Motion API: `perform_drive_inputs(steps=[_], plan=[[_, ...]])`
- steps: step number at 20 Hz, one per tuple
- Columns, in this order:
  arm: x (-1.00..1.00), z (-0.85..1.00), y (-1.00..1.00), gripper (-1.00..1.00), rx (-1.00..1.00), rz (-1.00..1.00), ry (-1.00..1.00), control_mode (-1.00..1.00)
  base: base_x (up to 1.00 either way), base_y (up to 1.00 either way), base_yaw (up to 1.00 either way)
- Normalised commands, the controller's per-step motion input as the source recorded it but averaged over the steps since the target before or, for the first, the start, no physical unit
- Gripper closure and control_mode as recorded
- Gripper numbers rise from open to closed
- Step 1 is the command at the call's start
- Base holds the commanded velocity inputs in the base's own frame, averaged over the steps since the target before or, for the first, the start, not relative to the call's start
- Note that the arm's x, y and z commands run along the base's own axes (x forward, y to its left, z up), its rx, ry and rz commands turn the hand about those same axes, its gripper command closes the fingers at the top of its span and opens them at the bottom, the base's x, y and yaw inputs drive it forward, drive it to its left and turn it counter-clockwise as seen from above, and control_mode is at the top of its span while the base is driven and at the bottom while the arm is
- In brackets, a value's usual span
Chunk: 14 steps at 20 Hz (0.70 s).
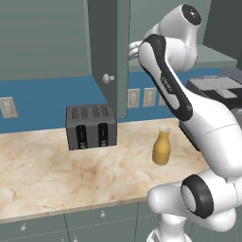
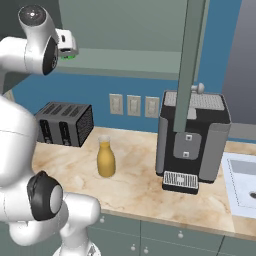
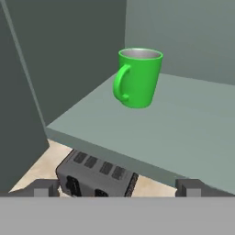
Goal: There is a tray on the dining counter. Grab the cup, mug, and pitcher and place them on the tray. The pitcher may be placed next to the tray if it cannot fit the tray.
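I have the claw [image 3: 117, 188] spread wide and holding nothing, facing into the open wall cabinet. The green mug [image 3: 137, 78] stands upright on the grey-green cabinet shelf [image 3: 183, 133], handle toward my left in the hand view — well clear of the fingertips [image 3: 45, 187]. Below, the pitcher [image 1: 161, 147] stands on the marble counter [image 1: 56, 175], right of the toaster [image 1: 90, 126] — the coffee machine [image 2: 192, 142] sits farther right.

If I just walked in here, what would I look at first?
Probably the bright green mug with a handle, standing upright on a grey-green cupboard shelf, straight ahead of the open claw. Next, the amber bottle-shaped pitcher on the beige marble counter, with the dark grey four-slot toaster behind it against the blue wall.
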Motion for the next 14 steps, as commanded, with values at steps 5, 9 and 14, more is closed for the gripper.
perform_drive_inputs(steps=[5, 9, 14], plan=[[0.26, 0.00, 0.05, -1.00, 0.00, 0.00, 0.00, -1.00, 0.00, 0.00, 0.00], [0.30, -0.02, 0.02, -1.00, 0.00, 0.00, 0.00, -1.00, 0.00, 0.00, 0.00], [0.31, -0.08, 0.10, -1.00, 0.00, 0.00, 0.00, -1.00, 0.00, 0.00, 0.00]])
